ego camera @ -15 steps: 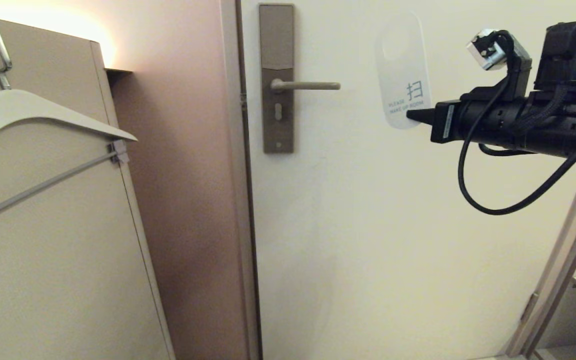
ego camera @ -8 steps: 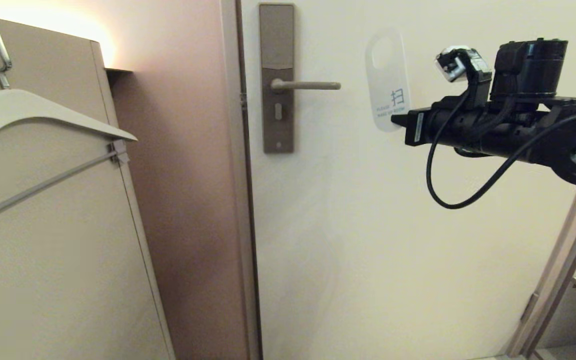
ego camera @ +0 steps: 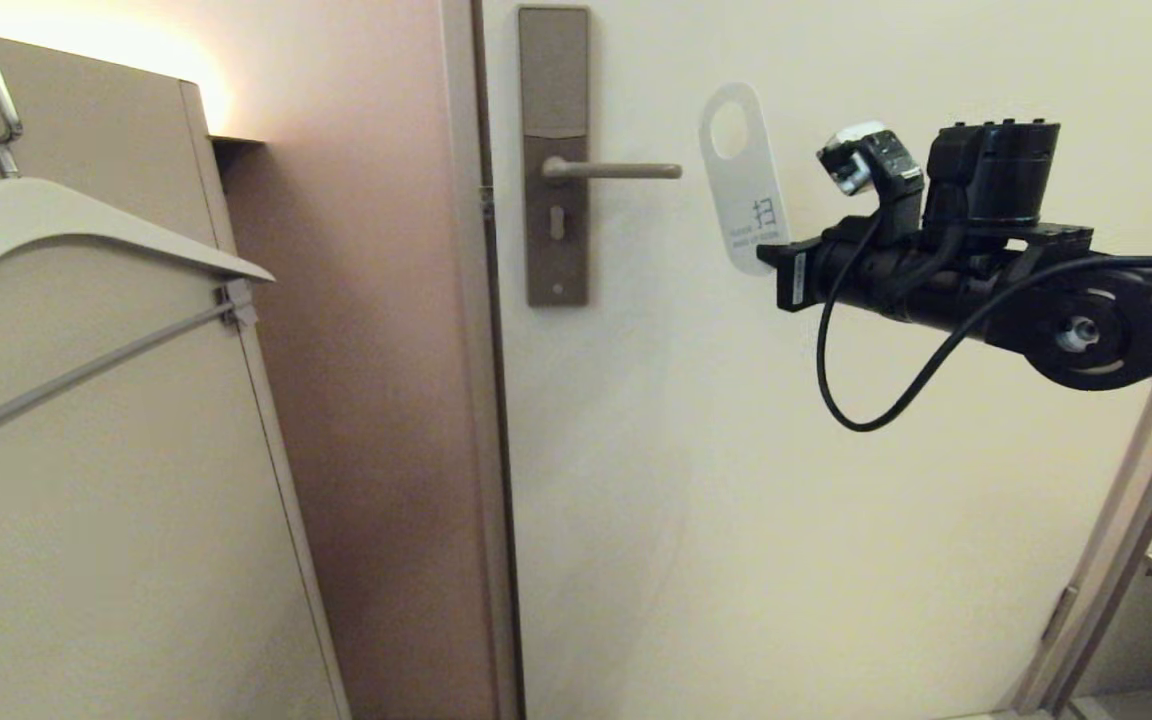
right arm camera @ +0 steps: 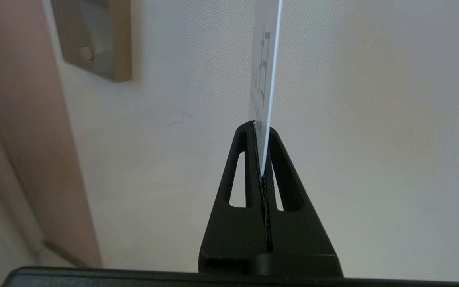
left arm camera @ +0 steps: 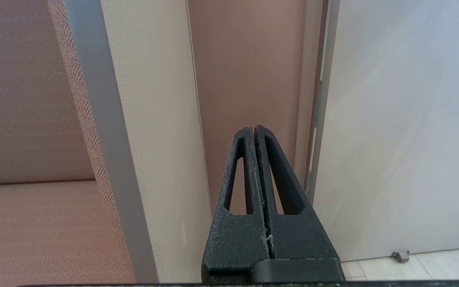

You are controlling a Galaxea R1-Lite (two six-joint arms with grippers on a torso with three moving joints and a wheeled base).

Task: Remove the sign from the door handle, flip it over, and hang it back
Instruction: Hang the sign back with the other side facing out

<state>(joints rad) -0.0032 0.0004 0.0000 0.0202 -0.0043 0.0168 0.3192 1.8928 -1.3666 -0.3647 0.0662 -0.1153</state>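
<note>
Across the middle of the head view stands the pale door point(ego camera: 786, 500), with a beige cabinet point(ego camera: 86, 450) at left carrying a white clothes hanger point(ego camera: 66, 225). On the door's tall lock plate point(ego camera: 554, 150) the door handle point(ego camera: 614, 171) juts out level and bare. Just beside its free end the sign point(ego camera: 739, 180) stands upright and slightly tilted — pale side showing, oval hole on top, clear of the lever. The right end effector point(ego camera: 771, 260) is clamped on the sign's lower edge. The left end effector point(left arm camera: 254, 133) — fingers pressed together, empty — points toward the cabinet's edge.
</note>
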